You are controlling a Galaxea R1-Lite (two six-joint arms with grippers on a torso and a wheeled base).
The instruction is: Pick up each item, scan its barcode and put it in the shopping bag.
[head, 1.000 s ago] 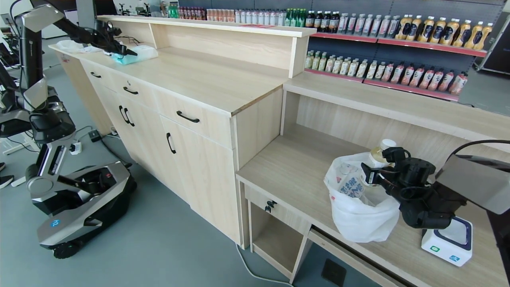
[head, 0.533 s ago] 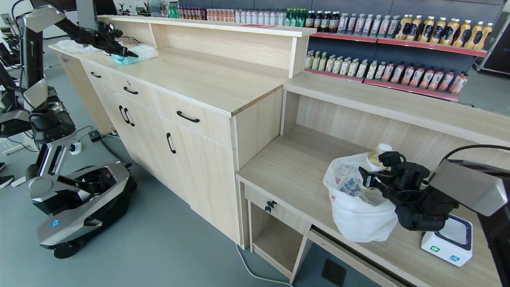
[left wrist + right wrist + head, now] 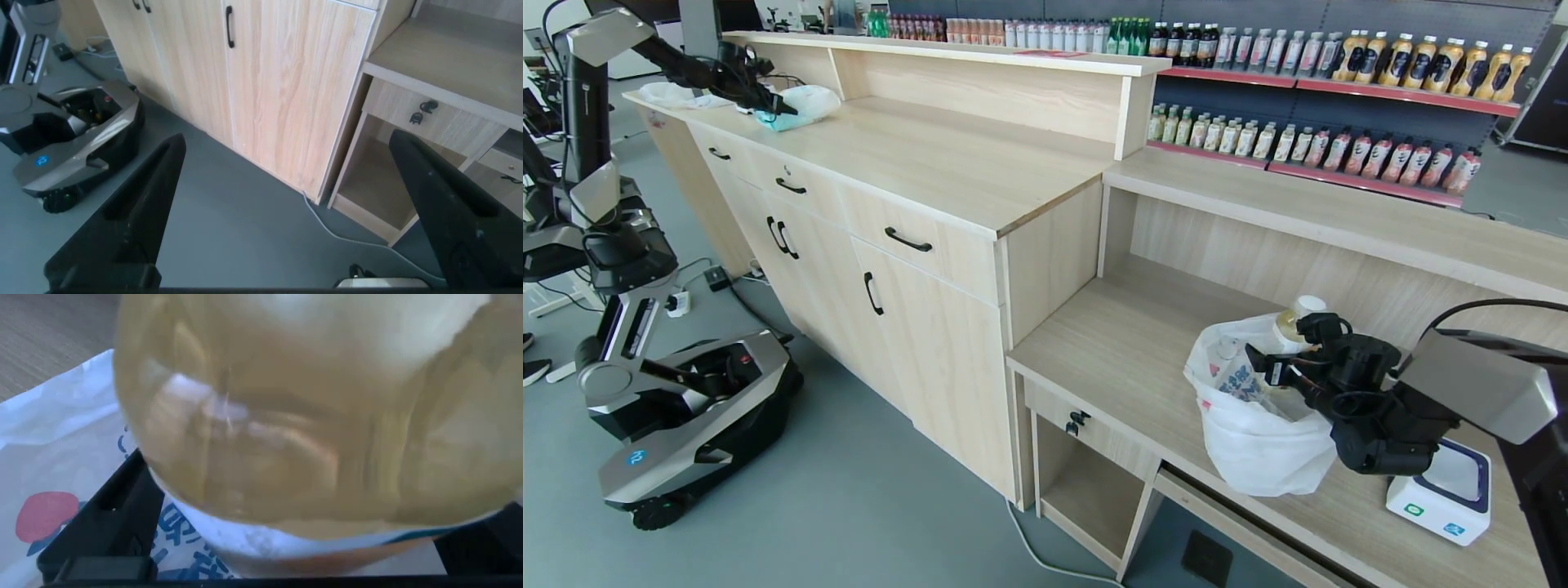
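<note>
The right pincer [image 3: 1286, 349] has opened and let go of a bottle [image 3: 1296, 318] of yellowish drink, one finger on each side of its body. The bottle's long axis is tilted: the white cap points up and away from the wrist, and the base points down toward the shopping bag [image 3: 1262, 445]. The lower part of the bottle is hidden behind the pincer, so I cannot tell if the base already touches the bag's rim.

The bag stands on the table [image 3: 1127, 343], directly below the pincer, with its open mouth facing up to it. A printed pack [image 3: 1241, 380] is already inside, just beside the lower finger. In the right wrist view the bottle [image 3: 310, 416] is in front and the white bag [image 3: 57, 482] lies just behind it. The scanner [image 3: 1441, 490] is on the table behind the pincer, on the wrist side.

I judge that the next move is to draw the open pincer away from the bottle.

The left pincer [image 3: 288, 147] is wide open and holds nothing, well apart from the bag.
</note>
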